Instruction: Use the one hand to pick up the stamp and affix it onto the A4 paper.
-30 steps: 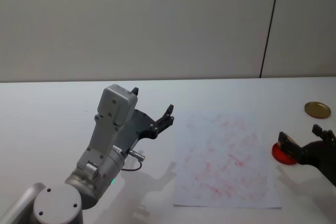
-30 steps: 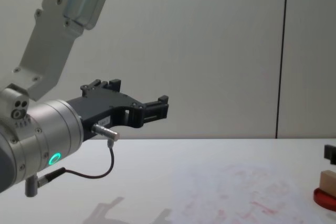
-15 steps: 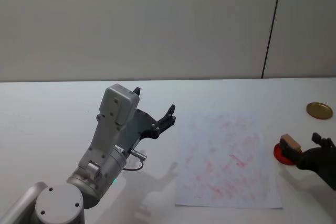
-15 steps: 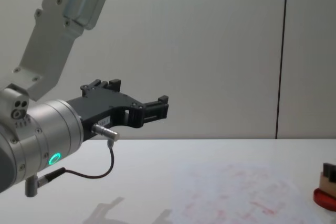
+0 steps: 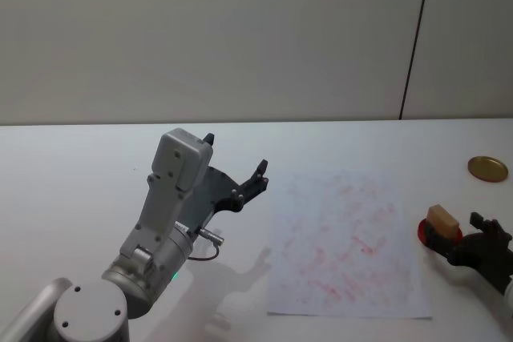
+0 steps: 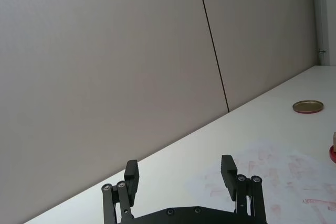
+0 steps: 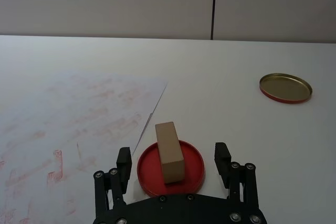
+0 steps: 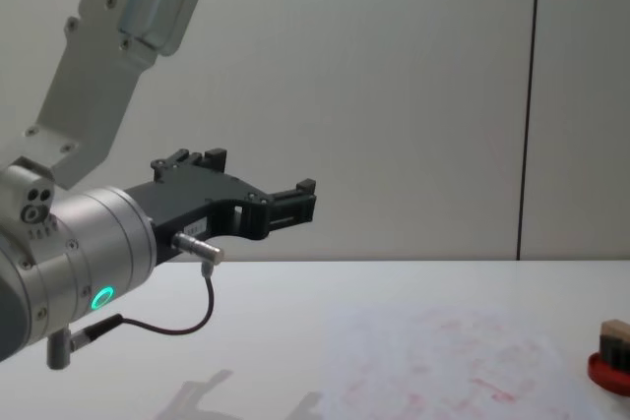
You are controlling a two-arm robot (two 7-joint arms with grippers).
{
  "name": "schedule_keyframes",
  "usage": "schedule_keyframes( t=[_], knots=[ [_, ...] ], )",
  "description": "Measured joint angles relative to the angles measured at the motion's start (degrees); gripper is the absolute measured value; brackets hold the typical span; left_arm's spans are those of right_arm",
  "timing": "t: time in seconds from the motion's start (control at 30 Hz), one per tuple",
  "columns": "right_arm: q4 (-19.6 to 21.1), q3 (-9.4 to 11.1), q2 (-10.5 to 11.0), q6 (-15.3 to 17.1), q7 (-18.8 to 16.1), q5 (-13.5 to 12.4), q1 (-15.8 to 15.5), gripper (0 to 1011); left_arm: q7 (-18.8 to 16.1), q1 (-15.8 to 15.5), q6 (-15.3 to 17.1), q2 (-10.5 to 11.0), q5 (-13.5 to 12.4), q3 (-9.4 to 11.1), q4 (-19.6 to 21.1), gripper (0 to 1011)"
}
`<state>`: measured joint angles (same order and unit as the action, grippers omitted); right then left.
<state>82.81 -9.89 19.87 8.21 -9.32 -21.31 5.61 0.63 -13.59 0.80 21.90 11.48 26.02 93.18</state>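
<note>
The stamp [image 5: 442, 217], a small tan wooden block, stands on a round red ink pad [image 5: 422, 233] just right of the A4 paper [image 5: 345, 238], a white sheet covered in faint red smudges. In the right wrist view the stamp [image 7: 169, 150] rests on the ink pad [image 7: 195, 174], its near end between the spread fingers of my right gripper [image 7: 172, 155], which touch nothing. My right gripper [image 5: 455, 230] is open and low at the table's right edge. In the chest view the stamp's top [image 8: 616, 327] shows at the far right. My left gripper [image 5: 234, 156] hangs open and empty in the air left of the paper.
A shallow gold lid [image 5: 487, 168] with a red rim lies on the white table beyond the ink pad, to the far right. A grey wall with a dark vertical seam stands behind the table. The left arm's silver wrist and cable [image 8: 187, 327] fill the near left.
My right gripper has sunk lower, toward the stamp standing on the ink pad. The left arm has not moved.
</note>
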Motion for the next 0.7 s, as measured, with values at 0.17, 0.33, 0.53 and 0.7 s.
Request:
schedule_keyframes(
  t=[0.17, 0.33, 0.53, 0.7],
  knots=[
    [-0.9, -0.2, -0.3, 0.0, -0.3, 0.7, 0.5, 886, 0.0, 0.0, 0.0, 0.0, 0.0, 0.0, 0.0, 993],
    [-1.7, -0.4, -0.5, -0.1, -0.7, 1.6, 1.0, 765, 0.0, 0.0, 0.0, 0.0, 0.0, 0.0, 0.0, 993],
    [-2.2, -0.7, -0.7, -0.7, -1.1, 2.9, 1.3, 570, 0.0, 0.0, 0.0, 0.0, 0.0, 0.0, 0.0, 993],
    [-2.6, -0.9, -0.9, -1.2, -1.2, 3.8, 1.6, 429, 0.0, 0.0, 0.0, 0.0, 0.0, 0.0, 0.0, 993]
  ],
)
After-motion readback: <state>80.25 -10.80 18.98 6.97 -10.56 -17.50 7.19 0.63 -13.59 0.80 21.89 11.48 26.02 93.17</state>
